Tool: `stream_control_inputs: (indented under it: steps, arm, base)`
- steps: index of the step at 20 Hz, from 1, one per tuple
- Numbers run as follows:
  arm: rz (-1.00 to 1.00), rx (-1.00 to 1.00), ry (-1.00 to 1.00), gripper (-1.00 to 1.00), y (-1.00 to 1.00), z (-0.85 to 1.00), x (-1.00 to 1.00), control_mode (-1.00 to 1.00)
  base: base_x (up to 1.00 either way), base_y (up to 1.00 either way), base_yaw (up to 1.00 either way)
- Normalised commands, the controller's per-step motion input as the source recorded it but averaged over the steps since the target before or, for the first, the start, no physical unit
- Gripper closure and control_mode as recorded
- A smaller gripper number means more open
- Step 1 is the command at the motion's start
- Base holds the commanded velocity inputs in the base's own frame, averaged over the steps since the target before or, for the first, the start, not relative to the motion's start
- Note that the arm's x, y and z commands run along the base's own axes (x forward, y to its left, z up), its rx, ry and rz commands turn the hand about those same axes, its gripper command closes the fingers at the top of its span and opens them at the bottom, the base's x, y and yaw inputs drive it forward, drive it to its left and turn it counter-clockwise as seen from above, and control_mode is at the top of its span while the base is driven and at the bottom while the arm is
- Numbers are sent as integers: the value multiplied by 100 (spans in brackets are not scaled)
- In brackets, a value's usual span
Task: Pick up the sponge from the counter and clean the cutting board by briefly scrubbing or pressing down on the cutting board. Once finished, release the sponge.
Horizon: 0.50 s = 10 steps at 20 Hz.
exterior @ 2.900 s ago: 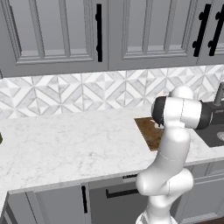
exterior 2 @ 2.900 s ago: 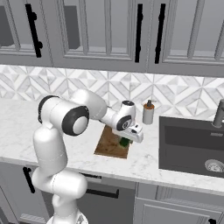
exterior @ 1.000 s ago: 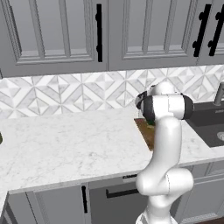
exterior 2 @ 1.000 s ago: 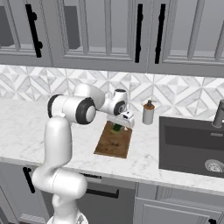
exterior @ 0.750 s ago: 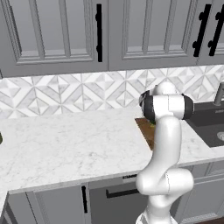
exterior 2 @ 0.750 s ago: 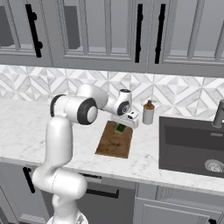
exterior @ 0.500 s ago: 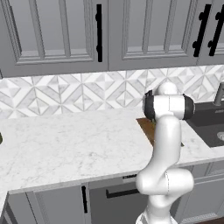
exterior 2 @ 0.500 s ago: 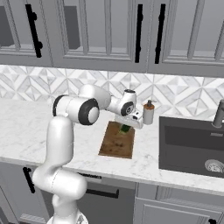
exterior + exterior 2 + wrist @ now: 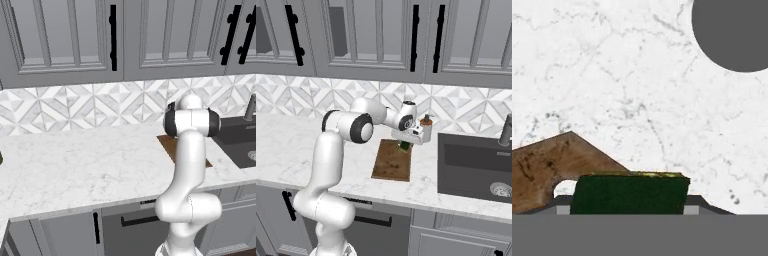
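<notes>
**Op:** Right base view: I see the gripper reached out over the far end of the cutting board, near the board's 12 o'clock edge. The sponge is pinched in it, dark green face showing, hanging just above the board's far right corner.

**Obs:** Jaws?

**Op:** Wide apart, closed onto the sponge. Hand view has the sponge across the bottom, dark green broad side toward the camera, a thin yellow-green strip along its top edge.

**Obs:** Touching the wood?

**Op:** I can't tell. In the hand view a corner of the cutting board sits at 8 o'clock, with a pale notch beside the sponge; white worktop beyond, and a dark round shape at 1 o'clock.

**Obs:** Surroundings?

**Op:** Board lies flat on the worktop, long axis running away from me. A small bottle stands just beside the gripper at 3 o'clock, the dark sink further right. Left base view: the arm's elbow covers most of the board.
</notes>
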Motion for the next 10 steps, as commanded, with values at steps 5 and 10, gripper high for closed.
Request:
stream_control_inputs:
  steps: [5,10]
  arm:
    - [0,0,13,100,78,0,42,-100]
    - [7,1,13,100,80,-13,-52,-100]
  base:
    - [0,0,0]
    - [0,0,0]
